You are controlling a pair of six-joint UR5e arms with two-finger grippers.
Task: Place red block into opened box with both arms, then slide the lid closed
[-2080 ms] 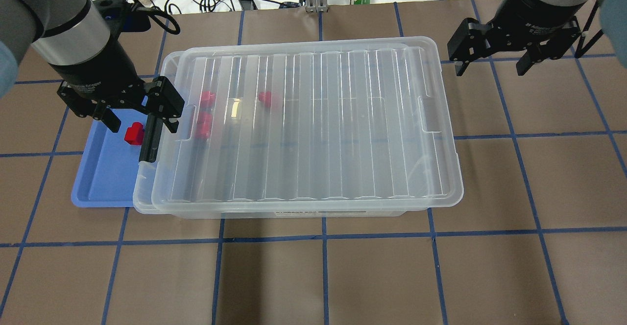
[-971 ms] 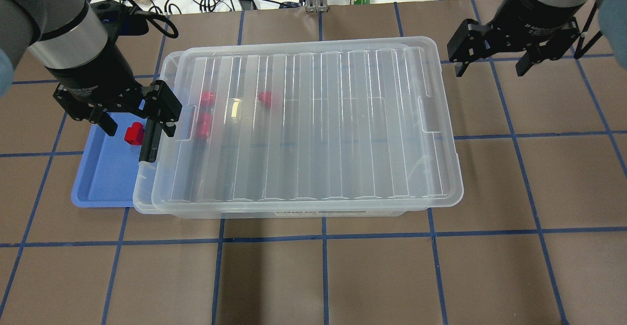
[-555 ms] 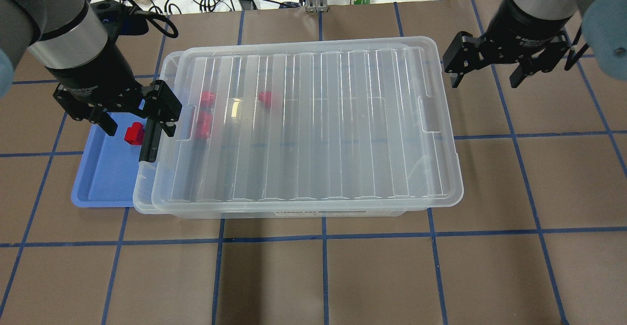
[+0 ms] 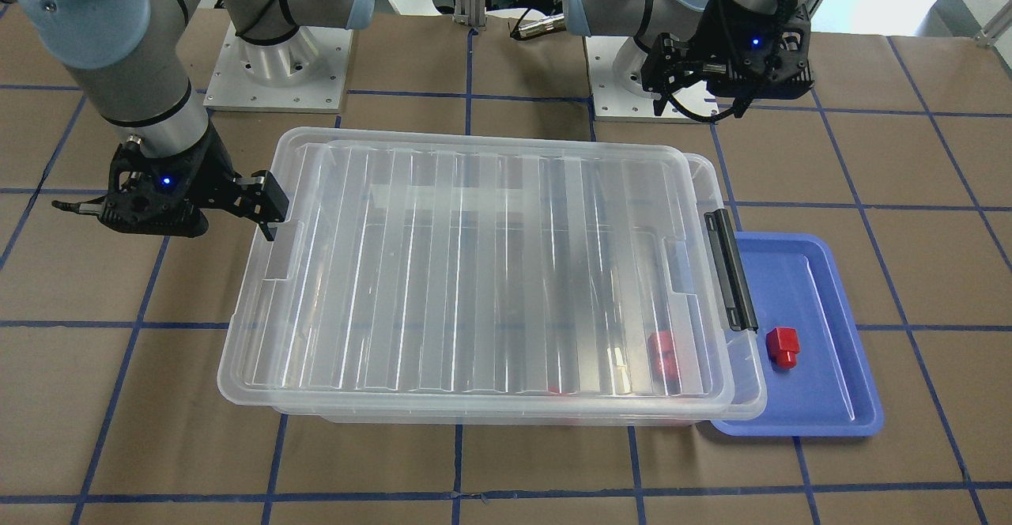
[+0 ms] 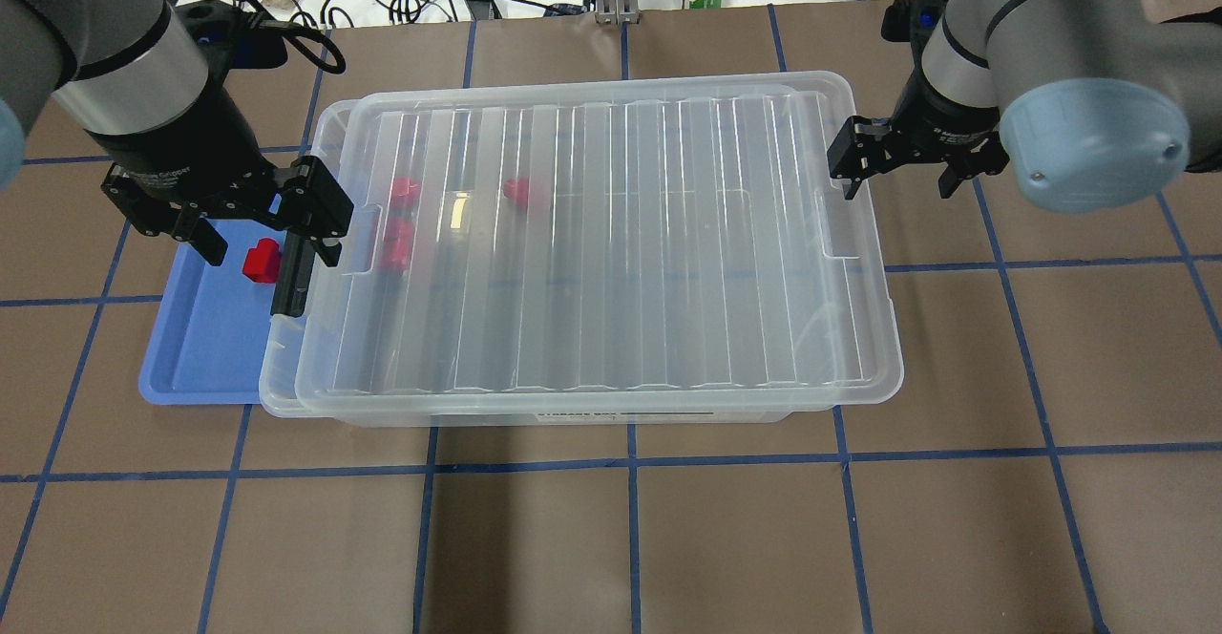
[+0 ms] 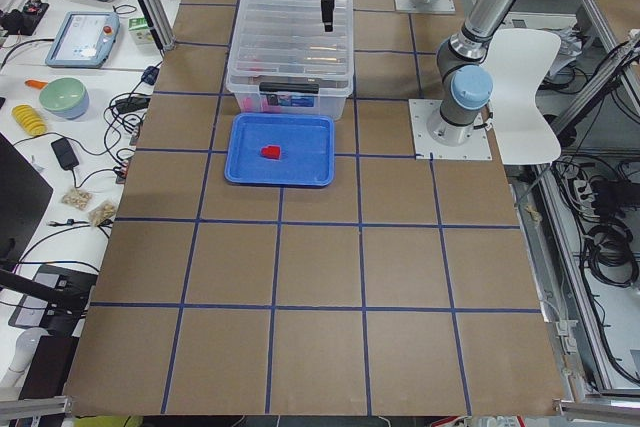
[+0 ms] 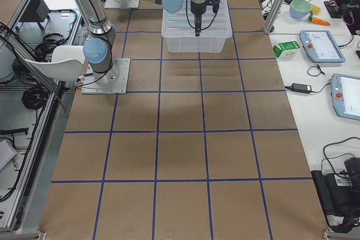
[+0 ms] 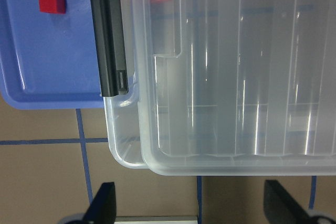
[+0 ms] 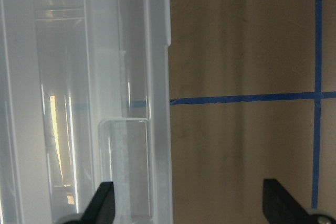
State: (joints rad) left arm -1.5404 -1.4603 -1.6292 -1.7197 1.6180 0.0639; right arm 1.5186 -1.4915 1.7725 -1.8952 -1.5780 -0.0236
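lid (image 5: 611, 243) on box (image 5: 277, 367), offset toward frame right. red block (image 5: 260, 262) in blue tray (image 5: 191, 357), frame left. left gripper (image 5: 270, 250) above it, jaws spread. right gripper (image 5: 898, 190) at lid's right edge, jaws spread, empty.

Lighting bright, even, diffuse, from above. Shadows faint: soft darker bands on table (image 5: 955, 538) in front of box (image 5: 279, 395). Lid (image 5: 611, 243) shows thin white glare streaks along ribs, plus yellowish object underneath, left of centre in overhead view. Red blocks (image 5: 396, 247) under lid read washed-out pink. Right wrist view: lid rim near blown-out, low contrast. Left gripper (image 8: 191, 211) fingertips (image 8: 102, 205) and right gripper (image 9: 191, 208) fingertips (image 9: 102, 203) out of focus at bottom edge. Right arm (image 5: 1093, 142) near lens, slightly soft.
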